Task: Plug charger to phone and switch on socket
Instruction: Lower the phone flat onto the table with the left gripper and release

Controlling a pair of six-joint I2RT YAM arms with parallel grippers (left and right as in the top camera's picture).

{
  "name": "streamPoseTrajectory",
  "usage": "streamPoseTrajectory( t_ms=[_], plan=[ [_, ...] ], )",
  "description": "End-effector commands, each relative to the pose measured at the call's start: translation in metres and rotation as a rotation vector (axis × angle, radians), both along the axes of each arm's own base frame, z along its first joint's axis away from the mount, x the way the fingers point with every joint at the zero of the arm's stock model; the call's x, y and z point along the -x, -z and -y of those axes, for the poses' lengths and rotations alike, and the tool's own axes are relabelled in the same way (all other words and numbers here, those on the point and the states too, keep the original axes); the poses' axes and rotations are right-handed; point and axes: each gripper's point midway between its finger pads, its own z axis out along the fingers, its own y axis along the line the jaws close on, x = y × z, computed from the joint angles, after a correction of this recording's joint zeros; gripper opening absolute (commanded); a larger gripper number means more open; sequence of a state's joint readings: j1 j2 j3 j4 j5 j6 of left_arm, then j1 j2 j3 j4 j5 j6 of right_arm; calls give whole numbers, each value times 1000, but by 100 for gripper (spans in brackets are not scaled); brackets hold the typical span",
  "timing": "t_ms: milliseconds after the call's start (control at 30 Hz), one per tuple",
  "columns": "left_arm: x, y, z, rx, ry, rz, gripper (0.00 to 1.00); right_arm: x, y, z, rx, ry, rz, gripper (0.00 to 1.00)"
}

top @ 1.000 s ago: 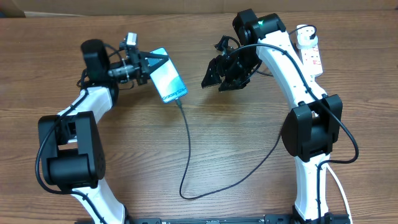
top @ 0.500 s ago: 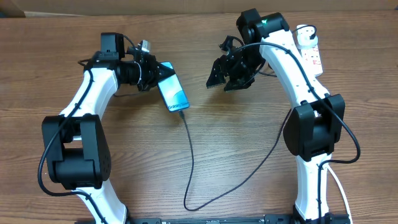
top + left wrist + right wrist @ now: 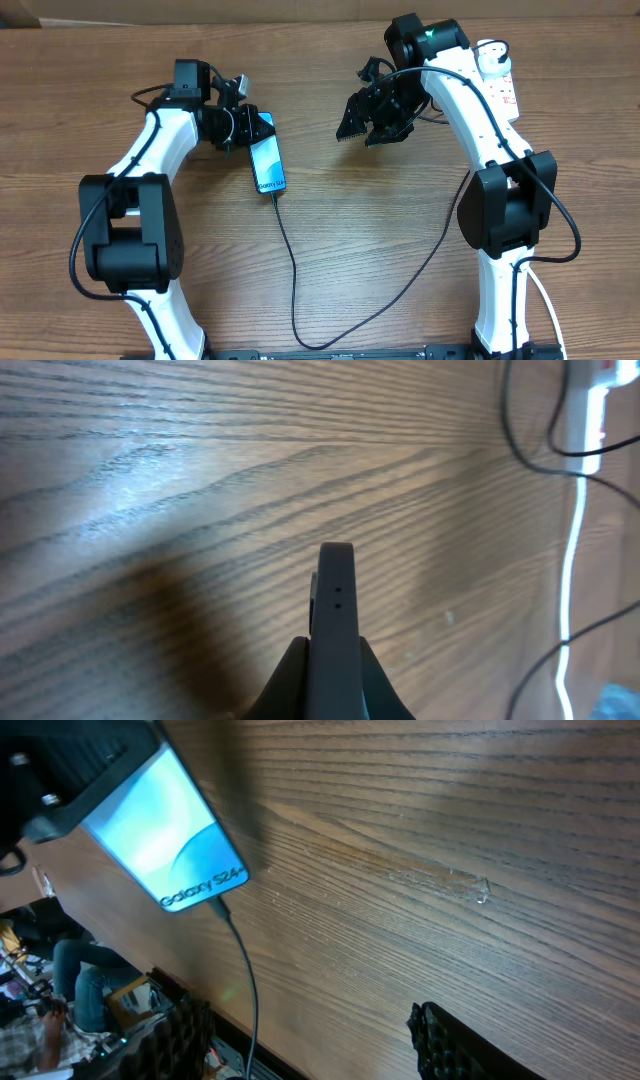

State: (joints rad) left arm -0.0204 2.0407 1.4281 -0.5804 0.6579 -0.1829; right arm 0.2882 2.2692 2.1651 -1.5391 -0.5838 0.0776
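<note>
The left tool (image 3: 252,132) is clamped on the phone (image 3: 268,165), holding it tilted over the tabletop (image 3: 120,60), left of centre; the charger (image 3: 293,270) looks seated in the phone's lower end, so plugging in seems done; the right tool (image 3: 365,125) hangs with its fingers apart, empty; the socket (image 3: 499,78) lies at the far right, and switching it on is what looks left. The right wrist and overhead views show the charger's tip meeting the phone below the lettering; the left wrist view shows just the phone's thin edge.
</note>
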Motion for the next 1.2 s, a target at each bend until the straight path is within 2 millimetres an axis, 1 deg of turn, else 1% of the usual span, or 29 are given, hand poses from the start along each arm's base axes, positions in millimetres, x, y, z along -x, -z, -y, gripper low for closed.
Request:
streamPoseTrajectory(
  t_ms=[0,300,467,567,667,733,867,900,1033,1100,1167],
  plan=[
    [-9,3,1,-22,16,31,4,0,-22,2,-11,-5,61,65],
    [-16,33,3,20,-53,-46,4,-1,-22,2,-11,-5,65,65],
    [-19,36,2,12,-63,-43,5,-1,-22,2,-12,-5,67,65],
    [-20,36,0,4,-67,-39,15,-1,-22,2,-13,-4,69,65],
    [-21,39,-4,-26,-79,-41,31,-1,-22,2,-13,-5,68,65],
    [-21,40,-5,-34,-83,-42,34,-1,-22,2,-13,-5,68,65],
    [-21,41,-6,-37,-84,-41,34,-1,-22,2,-13,-5,68,65],
    [-21,41,-7,-45,-87,-42,36,-1,-22,2,-12,-5,68,65],
    [-19,49,-17,-106,-112,-59,59,-1,-22,2,-12,-5,68,65],
    [-18,51,-21,-130,-121,-67,62,-1,-22,2,-12,-5,68,65],
    [-17,53,-23,-146,-127,-71,63,-1,-22,2,-13,-5,68,65]
  ],
)
